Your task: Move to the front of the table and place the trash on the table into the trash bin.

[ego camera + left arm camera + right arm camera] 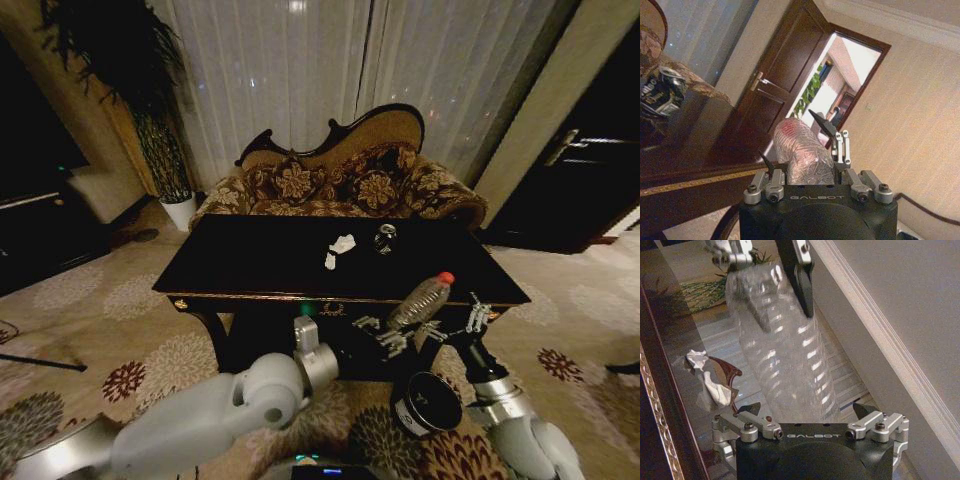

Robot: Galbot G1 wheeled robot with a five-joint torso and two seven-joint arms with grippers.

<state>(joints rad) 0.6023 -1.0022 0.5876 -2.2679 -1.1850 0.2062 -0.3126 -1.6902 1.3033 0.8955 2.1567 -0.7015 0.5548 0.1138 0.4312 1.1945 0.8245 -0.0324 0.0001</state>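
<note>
Head view: left hand [393,334] holds bottle [421,299] past table [250,265] edge.

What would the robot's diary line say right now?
left tool shut on bottle | right tool open around bottle | trash bin on floor nearby | paper, can on table

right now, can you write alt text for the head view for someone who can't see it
The left gripper holds a plastic bottle with a red cap at the front right edge of a dark table, with the right gripper open beside it. Crumpled paper and a crushed can lie on the table; a bin sits below.
</note>
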